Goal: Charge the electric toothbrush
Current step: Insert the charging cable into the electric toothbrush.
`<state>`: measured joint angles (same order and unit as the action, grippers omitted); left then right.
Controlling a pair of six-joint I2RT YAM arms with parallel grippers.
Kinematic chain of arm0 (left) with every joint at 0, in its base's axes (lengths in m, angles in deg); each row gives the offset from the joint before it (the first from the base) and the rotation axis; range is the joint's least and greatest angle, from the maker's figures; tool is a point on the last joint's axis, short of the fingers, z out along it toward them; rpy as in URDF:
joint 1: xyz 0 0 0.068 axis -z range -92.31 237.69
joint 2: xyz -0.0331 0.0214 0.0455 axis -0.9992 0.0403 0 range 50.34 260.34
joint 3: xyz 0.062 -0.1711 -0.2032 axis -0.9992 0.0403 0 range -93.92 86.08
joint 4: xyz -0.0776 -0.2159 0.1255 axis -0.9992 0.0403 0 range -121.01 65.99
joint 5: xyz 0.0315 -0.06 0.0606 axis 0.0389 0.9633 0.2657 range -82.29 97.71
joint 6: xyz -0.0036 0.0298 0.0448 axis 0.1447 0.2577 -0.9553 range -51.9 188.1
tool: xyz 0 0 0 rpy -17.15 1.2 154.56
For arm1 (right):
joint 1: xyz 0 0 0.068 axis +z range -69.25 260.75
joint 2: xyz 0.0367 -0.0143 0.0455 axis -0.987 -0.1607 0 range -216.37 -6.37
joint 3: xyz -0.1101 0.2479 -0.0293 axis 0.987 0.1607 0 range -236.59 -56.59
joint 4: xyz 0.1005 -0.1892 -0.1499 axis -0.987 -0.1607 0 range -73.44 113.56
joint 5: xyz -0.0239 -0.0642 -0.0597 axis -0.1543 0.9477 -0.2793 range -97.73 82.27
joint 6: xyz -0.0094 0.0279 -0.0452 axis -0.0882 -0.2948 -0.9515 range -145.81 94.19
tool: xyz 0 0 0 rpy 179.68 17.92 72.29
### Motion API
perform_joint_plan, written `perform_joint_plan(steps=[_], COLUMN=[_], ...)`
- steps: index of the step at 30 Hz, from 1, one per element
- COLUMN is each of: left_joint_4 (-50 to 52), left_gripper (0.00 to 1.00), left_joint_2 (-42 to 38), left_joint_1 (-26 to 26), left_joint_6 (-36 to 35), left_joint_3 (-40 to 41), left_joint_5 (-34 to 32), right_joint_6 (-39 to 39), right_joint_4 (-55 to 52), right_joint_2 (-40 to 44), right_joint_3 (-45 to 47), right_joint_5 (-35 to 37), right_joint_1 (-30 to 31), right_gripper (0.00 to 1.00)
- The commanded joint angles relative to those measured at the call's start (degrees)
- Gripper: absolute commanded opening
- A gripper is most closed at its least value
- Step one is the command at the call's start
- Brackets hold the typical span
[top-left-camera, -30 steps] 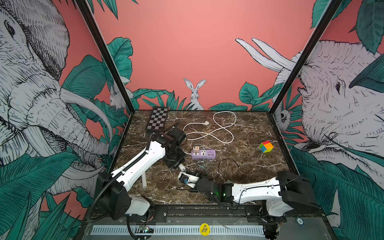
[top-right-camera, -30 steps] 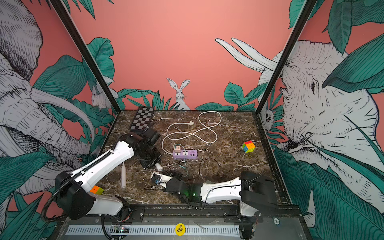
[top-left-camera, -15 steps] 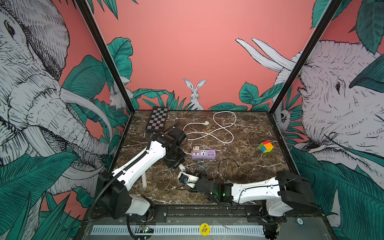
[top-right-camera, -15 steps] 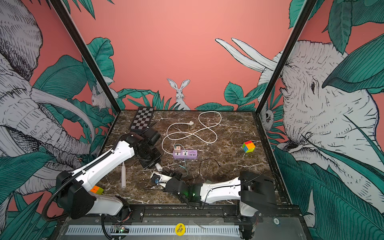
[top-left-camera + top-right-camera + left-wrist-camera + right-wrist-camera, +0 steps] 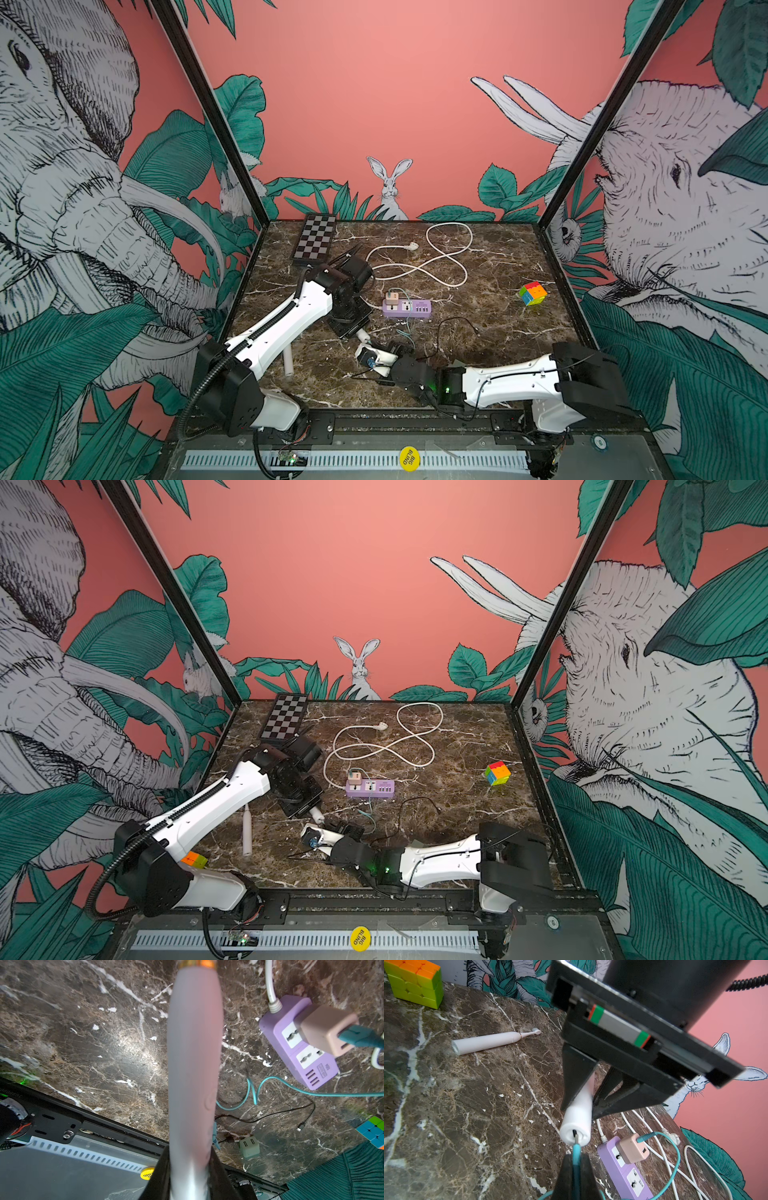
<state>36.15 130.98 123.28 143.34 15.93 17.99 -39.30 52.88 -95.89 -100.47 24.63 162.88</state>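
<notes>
Left claw [image 5: 582,1108] is clamped around the electric toothbrush [image 5: 576,1128], held off the surface [image 5: 467,1105] with its base facing my right claw [image 5: 576,1155]. That one pinches the teal charging plug [image 5: 576,1150], whose metal tip meets the base's port slot; I can't tell how deep. Its cable [image 5: 357,1038] runs to the pink adapter [image 5: 632,1150] in the purple power strip [image 5: 270,1026]. A second toothbrush [image 5: 485,1042] lies flat further off.

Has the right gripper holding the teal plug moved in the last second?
No. In a top view the right gripper keeps its spot relative to the purple power strip, its teal plug at the held toothbrush base.
</notes>
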Motion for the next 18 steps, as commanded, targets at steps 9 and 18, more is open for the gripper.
perform_joint_plan(steps=[9,18], left_joint_4=[3.1,3.2], left_gripper=[0.00,0.00], left_joint_2=[-0.1,0.0], left_joint_1=[0.5,0.5], left_joint_6=[0.5,0.6], left_joint_3=[-0.7,-0.8], left_joint_5=[1.6,1.4], right_joint_6=[0.8,0.9], right_joint_4=[3.2,2.1], right_joint_2=[-0.1,0.5], right_joint_3=[-1.2,-0.5], right_joint_5=[-0.4,1.9], right_joint_1=[0.8,2.2], right_gripper=[0.00,0.00])
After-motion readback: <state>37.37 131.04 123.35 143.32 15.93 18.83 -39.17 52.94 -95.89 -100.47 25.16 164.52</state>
